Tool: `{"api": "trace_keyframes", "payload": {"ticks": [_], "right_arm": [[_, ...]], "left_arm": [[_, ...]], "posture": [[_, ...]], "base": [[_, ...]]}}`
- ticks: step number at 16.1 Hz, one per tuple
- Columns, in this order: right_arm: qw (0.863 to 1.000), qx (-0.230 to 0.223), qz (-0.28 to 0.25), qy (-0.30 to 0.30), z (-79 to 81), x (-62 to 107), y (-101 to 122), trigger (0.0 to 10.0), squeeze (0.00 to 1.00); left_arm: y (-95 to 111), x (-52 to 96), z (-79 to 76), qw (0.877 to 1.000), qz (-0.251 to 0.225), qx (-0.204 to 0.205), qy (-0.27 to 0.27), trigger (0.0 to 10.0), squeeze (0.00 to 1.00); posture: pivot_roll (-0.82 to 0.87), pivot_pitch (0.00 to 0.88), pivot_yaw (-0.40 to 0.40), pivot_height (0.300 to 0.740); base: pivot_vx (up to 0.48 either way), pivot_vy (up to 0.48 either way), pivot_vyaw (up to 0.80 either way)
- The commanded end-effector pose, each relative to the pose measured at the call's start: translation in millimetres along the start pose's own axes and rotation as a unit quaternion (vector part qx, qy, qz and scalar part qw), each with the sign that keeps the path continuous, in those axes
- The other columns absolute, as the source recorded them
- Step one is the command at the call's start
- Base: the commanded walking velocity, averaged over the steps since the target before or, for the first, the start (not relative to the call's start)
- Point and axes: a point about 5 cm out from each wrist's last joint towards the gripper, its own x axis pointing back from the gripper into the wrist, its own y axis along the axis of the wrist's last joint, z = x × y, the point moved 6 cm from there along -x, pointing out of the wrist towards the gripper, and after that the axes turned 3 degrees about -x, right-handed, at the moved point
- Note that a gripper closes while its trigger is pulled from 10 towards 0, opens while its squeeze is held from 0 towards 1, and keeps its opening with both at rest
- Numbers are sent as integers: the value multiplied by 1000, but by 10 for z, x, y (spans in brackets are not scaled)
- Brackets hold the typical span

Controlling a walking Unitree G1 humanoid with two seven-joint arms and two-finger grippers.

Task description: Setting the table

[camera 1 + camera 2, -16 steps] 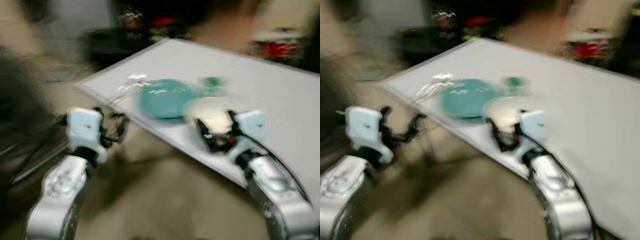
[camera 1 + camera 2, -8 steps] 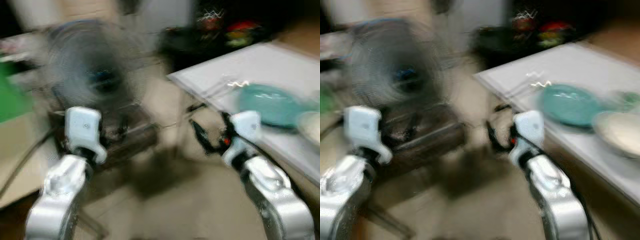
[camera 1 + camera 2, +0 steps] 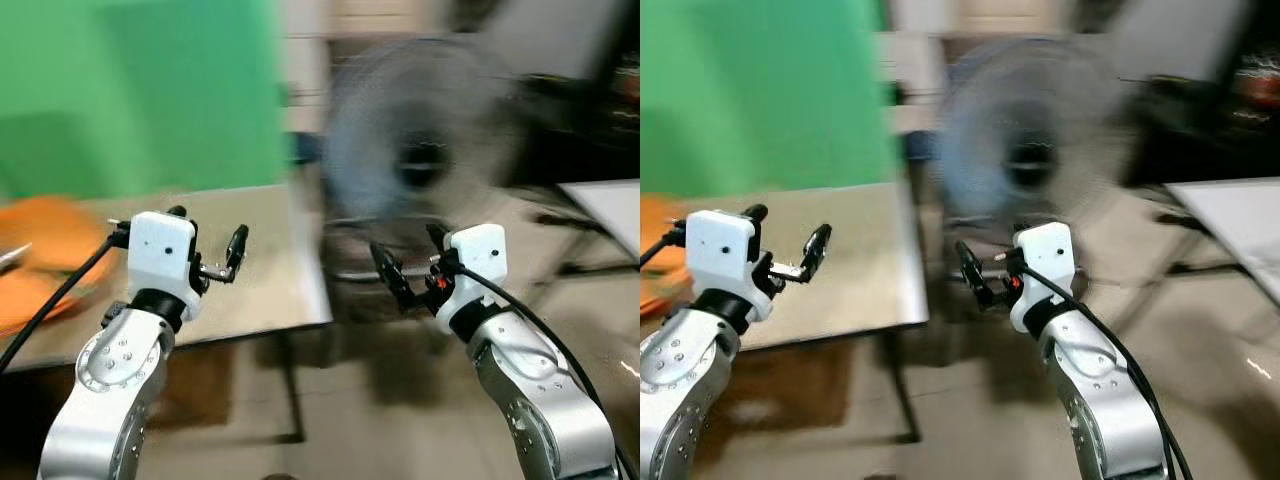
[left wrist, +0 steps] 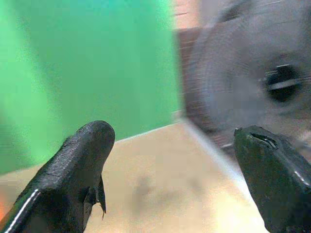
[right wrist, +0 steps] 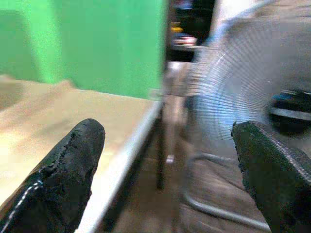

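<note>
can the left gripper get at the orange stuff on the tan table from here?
Probably not yet. The open left gripper hovers over the tan table near its corner; the blurred orange items lie far off to its left, though nothing blocks the way.

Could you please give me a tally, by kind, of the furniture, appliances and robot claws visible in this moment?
Tables: 2, a beige table and a white table
Standing fans: 1, the fan
Claws: 2, the left claw and the right claw, both open and empty
Total: 5
</note>
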Motion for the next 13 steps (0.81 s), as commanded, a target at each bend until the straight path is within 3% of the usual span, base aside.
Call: {"api": "trace_keyframes", "payload": {"ticks": [1, 3, 10, 13], "right_arm": [[1000, 4, -1, -7, -51, 11, 5, 10000, 1000], [1000, 4, 0, -4, -42, 8, -4, 10000, 1000], [1000, 3, 0, 4, -9, -8, -16, 10000, 1000], [1000, 2, 1, 5, -1, -8, -23, 10000, 1000]], "left_arm": [[25, -8, -35, 1000, -5, 2, -8, 10000, 1000], [9, -16, -27, 1000, -2, 18, -6, 10000, 980], [24, -9, -19, 1000, -4, 19, -6, 10000, 925], [48, -10, -21, 1000, -8, -1, -9, 10000, 902]], "posture": [[5, 0, 52, 740], [4, 0, 54, 740], [15, 0, 52, 740], [17, 0, 51, 740]], "base": [[0, -480, 800], [0, 144, 800], [0, 463, 800], [0, 0, 800]]}}
